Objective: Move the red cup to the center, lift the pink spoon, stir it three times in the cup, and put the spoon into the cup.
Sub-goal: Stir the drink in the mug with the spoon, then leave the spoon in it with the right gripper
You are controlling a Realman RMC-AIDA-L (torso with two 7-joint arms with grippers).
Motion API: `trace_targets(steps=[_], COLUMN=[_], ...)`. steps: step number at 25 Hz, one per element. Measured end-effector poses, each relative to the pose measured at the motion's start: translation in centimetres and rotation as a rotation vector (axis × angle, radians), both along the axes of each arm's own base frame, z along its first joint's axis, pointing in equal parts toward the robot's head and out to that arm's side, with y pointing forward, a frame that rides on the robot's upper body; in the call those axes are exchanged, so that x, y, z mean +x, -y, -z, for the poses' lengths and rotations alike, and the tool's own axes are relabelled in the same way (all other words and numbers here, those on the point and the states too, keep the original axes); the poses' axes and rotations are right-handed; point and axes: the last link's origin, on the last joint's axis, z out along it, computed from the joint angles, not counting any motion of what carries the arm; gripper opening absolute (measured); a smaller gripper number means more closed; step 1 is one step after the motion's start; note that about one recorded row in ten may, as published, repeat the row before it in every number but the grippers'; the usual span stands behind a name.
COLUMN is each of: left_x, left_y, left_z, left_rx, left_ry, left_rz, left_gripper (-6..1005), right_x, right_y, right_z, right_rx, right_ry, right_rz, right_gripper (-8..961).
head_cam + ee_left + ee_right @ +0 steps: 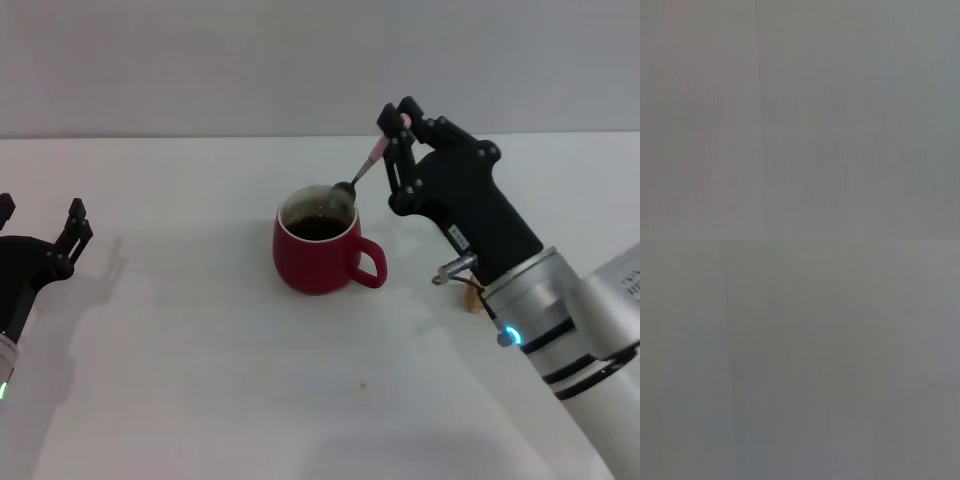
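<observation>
The red cup (318, 250) stands upright near the middle of the white table, its handle toward my right side, with dark liquid inside. My right gripper (392, 135) is behind and to the right of the cup, shut on the pale pink handle of the pink spoon (360, 172). The spoon slants down to the left, its silver bowl at the cup's far rim. My left gripper (45, 225) is open and empty at the far left of the table. Both wrist views show only plain grey.
A small wooden block (472, 297) lies on the table under my right arm, right of the cup. The white table (200, 380) stretches in front of the cup; a pale wall rises behind it.
</observation>
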Motion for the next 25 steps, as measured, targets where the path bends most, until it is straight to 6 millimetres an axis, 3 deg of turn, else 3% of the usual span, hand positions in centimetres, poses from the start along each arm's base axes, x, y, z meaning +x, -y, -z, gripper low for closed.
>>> trace_targets(steps=[17,25], left_x=[0.1,0.0], left_y=[-0.1,0.0], left_z=[0.1,0.1], left_rx=[-0.003,-0.003], left_ry=[-0.001,-0.001], left_rz=[0.005,0.002], left_gripper=[844,844], right_x=[-0.6,-1.5], right_y=[-1.5,-2.2], right_z=[3.0,3.3], right_rx=[-0.159,-0.171], right_ry=[0.133,0.150], right_rz=[0.058,0.045], right_gripper=[152,155])
